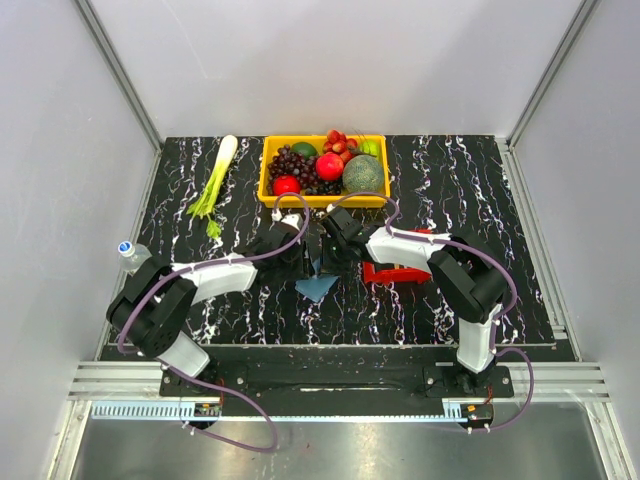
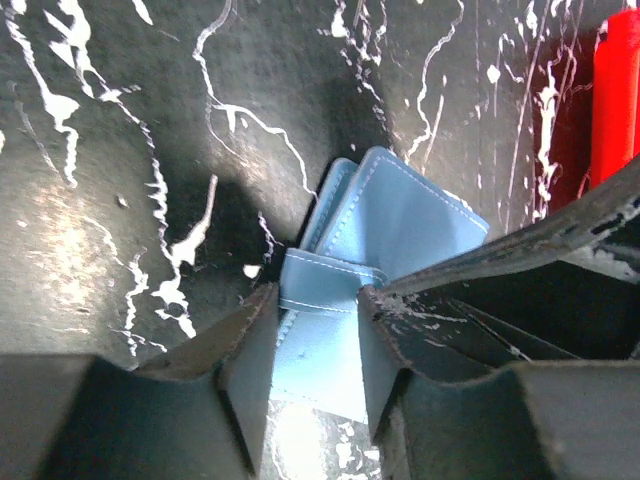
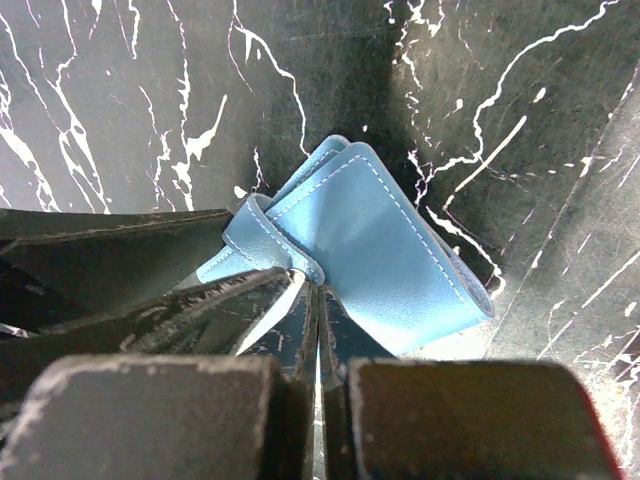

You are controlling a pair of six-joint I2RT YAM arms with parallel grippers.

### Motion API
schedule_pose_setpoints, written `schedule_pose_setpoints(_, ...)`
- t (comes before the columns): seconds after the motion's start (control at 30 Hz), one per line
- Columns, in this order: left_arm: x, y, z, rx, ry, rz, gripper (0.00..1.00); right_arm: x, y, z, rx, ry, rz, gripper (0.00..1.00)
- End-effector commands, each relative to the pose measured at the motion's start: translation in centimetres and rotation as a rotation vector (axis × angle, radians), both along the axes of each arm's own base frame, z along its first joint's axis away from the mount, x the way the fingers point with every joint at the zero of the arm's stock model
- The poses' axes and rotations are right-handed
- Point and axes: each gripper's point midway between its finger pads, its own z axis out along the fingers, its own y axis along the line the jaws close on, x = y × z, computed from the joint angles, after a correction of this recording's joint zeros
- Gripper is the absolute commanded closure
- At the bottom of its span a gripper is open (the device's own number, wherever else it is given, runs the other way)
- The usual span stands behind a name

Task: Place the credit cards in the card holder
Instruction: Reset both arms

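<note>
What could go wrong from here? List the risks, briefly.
1. Both arms crowd the small card holder. The left gripper straddles its strap and the right gripper pinches an edge right beside it, so they may collide.
2. That pinch looks thin, so the holder could slip or twist if pulled.

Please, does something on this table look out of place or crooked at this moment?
Yes. The card holder is not flat: it is folded and twisted, flaps splayed, with the right gripper shut on one edge and the left gripper astride its strap. Also, a bottle sits at the left edge of the mat.
</note>
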Motion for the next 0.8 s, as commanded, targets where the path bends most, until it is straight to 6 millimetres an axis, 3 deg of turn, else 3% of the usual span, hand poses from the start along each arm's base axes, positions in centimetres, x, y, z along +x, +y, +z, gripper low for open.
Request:
schedule_pose_setpoints(0.0,-0.2,1.7,-1.6,0.104,0.017,0.025,0.65,0.2,-0.1,-0.6,-0.03,-0.003,0.009,1.0)
schedule_pose_setpoints(0.03,-0.3,1.7,-1.7,0.11,0.021,0.023,0.67,0.2,-0.1,-0.6,-0.031,-0.002,0.008,1.0)
schedule_pose_setpoints(0.1,-0.5,1.8,-2.1,0.118,0.032,0.023,0.8,0.3,-0.1,-0.6,-0.029,-0.004,0.006,1.0)
schedule_pose_setpoints(0.23,-0.6,1.3,-2.1,0.105,0.033,0.02,0.76,0.2,0.0,-0.5,-0.027,-0.005,0.01,1.0)
schedule_pose_setpoints(0.33,-0.1,1.2,-0.8,0.086,-0.01,0.03,0.58,0.4,0.0,0.2,-0.02,-0.023,0.019,0.97)
schedule_pose_setpoints(0.5,1.6,1.7,3.3,0.085,-0.117,0.075,0.36,2.7,-0.2,4.8,0.0,-0.181,0.014,0.68)
schedule_pose_setpoints(0.63,2.8,2.9,6.2,0.098,-0.186,0.131,0.02,4.6,-1.4,9.0,0.001,-0.325,-0.007,0.43)
schedule_pose_setpoints(0.77,3.8,4.6,9.0,0.052,-0.23,0.197,0.01,5.7,-3.7,11.9,-0.003,-0.414,-0.052,0.34)
